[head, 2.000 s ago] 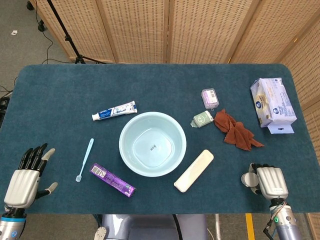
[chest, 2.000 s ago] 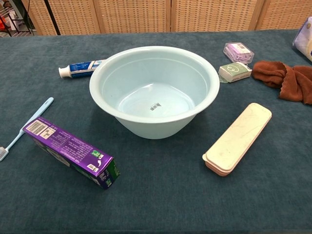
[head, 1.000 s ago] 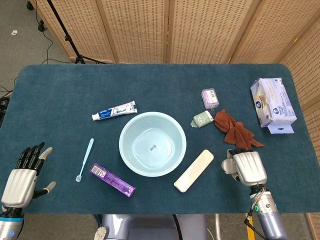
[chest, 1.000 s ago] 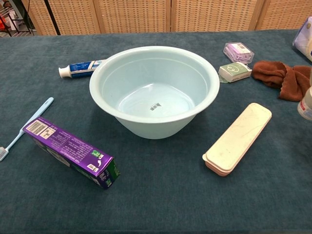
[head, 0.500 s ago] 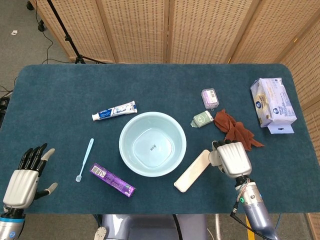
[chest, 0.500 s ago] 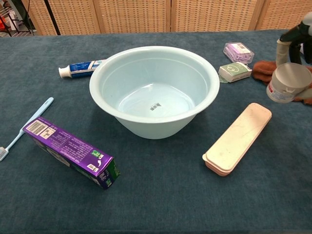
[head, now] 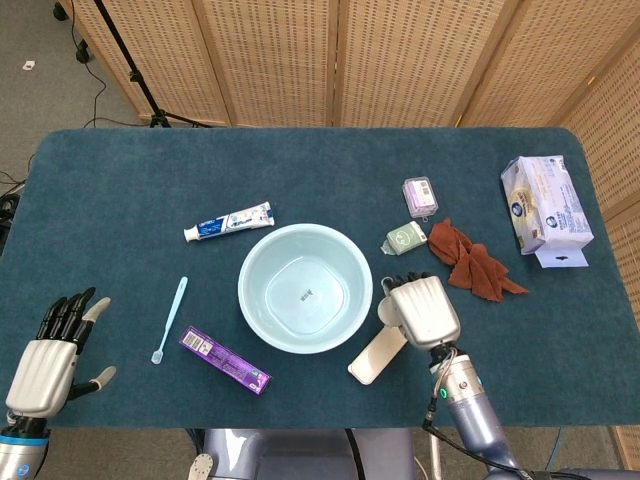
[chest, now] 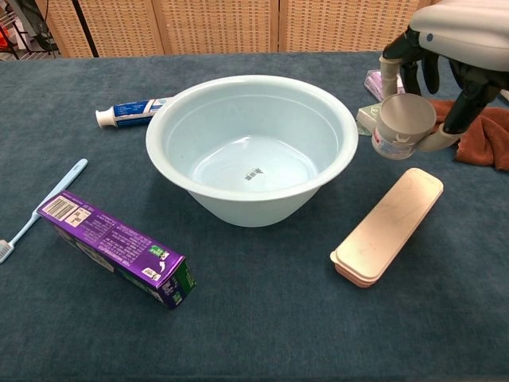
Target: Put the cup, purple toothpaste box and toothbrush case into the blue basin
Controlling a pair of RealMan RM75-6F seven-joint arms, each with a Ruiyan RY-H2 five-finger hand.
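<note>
My right hand (head: 423, 308) (chest: 449, 48) holds a translucent grey cup (chest: 403, 126) (head: 388, 312) in the air, just right of the light blue basin (head: 255, 262) (chest: 167, 119) and above the far end of the cream toothbrush case (head: 374, 359) (chest: 387, 226). The cup is nearly upright, its mouth facing up. The purple toothpaste box (head: 224, 360) (chest: 113, 247) lies front-left of the basin. Well above the table's front-left corner my left hand (head: 52, 351) is open with its fingers spread, holding nothing.
A blue toothbrush (head: 170, 318) (chest: 44, 208) and a toothpaste tube (head: 228, 221) (chest: 129, 111) lie left of the basin. On the right are a brown cloth (head: 470, 261) (chest: 477, 127), two small packets (head: 420, 196) (head: 405, 238) and a wipes pack (head: 545, 205).
My right hand has carried the cup from the front-right table edge leftward and up, to beside the basin's right rim. The left hand has barely shifted.
</note>
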